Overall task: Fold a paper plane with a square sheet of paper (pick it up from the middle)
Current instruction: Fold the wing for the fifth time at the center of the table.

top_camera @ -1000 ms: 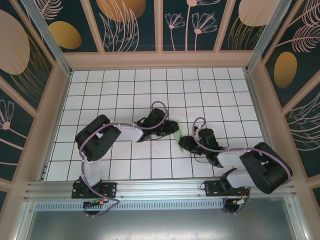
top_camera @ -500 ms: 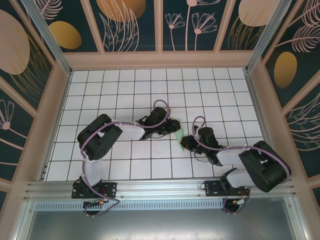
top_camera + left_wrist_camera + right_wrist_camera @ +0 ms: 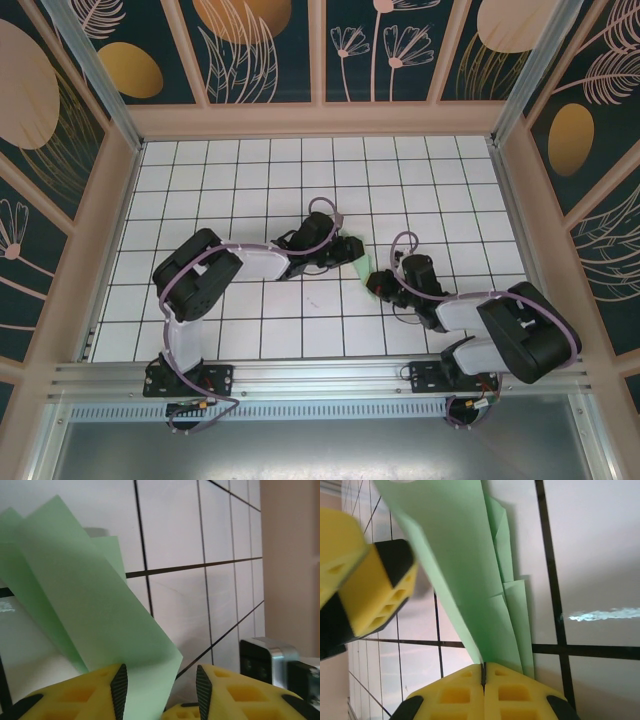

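The square sheet of paper is folded into a narrow pale green paper plane (image 3: 360, 272), which rests on the tiles between the two grippers. My right gripper (image 3: 376, 285) is shut on one end of it; in the right wrist view its yellow fingers (image 3: 483, 666) meet on the layered folds of the plane (image 3: 470, 570). My left gripper (image 3: 348, 250) stands open at the other end. In the left wrist view a corner of the plane (image 3: 85, 605) runs down between its fingers (image 3: 159, 682) and lies against the left pad (image 3: 119, 686), with a wide gap to the right pad.
White tiles with black grid lines (image 3: 300, 180) cover the table, and beige frame walls (image 3: 120, 200) enclose it on three sides. A left finger (image 3: 375, 590) shows close beside the plane in the right wrist view. Part of the right wrist (image 3: 270, 662) shows in the left wrist view.
My right gripper has shut on the paper. My left gripper's jaws have spread apart around its end of the paper. My right wrist shifted slightly right.
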